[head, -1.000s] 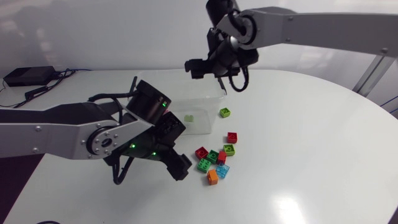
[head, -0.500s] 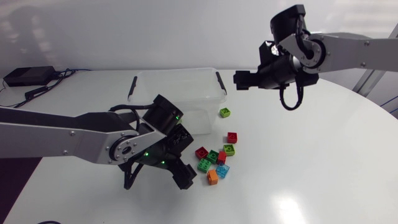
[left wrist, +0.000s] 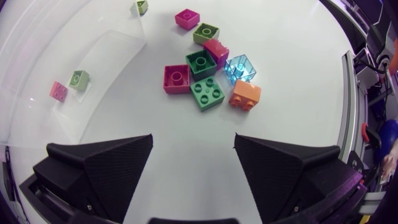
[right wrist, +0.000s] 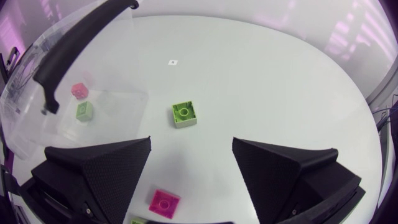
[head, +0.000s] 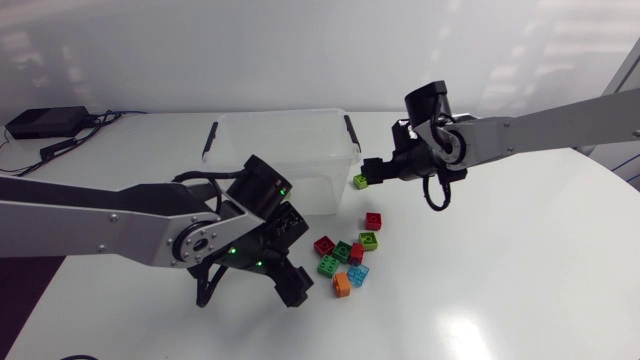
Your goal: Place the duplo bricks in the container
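Well, the lime brick [right wrist: 185,114] is the one I would take first. It lies alone, studs down, toward the far edge of the bench [head: 500,280], just outside the short wall of the clear container [head: 280,150]. I judge it light, rigid and smooth-sided, so it will not crush but could squirt out of a skewed pinch. The best hold is on two opposite flat walls, low down and squared to them, never on the studs.

My right pincer [right wrist: 191,142] hangs over it with its fingers spread wide and nothing between them; the brick sits just ahead of the gap.

A pink brick [right wrist: 78,90] and a green brick [right wrist: 84,111] already lie inside the container. The other bricks [head: 345,255] are bunched near mid-bench, several touching, which leaves little room for fingers. The orange brick [left wrist: 245,96] on the bunch's rim looks to have the freest sides. My left pincer [left wrist: 193,140] is also spread and empty, just short of that bunch.
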### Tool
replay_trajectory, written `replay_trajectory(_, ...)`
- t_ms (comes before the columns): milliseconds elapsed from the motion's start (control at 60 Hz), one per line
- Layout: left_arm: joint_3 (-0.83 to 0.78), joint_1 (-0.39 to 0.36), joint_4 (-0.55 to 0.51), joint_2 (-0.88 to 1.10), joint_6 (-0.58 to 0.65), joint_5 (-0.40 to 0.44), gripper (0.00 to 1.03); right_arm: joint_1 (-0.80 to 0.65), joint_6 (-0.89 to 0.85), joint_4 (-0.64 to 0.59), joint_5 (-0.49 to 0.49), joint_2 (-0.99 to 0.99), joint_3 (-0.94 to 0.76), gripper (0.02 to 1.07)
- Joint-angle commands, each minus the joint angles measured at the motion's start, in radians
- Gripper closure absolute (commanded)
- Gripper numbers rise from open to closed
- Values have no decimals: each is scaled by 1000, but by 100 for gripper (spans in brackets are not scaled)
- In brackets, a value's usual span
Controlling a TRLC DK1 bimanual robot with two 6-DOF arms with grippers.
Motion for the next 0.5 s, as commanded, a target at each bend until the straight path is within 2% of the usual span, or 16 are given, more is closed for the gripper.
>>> replay_trajectory(0,-36,14,4,-26,29,2,12,14,-34,44,0,56,-15,12)
replay_trajectory(483,-91,30,68,-24,39,-1,12,-3,-132,236,-6,250,12,12)
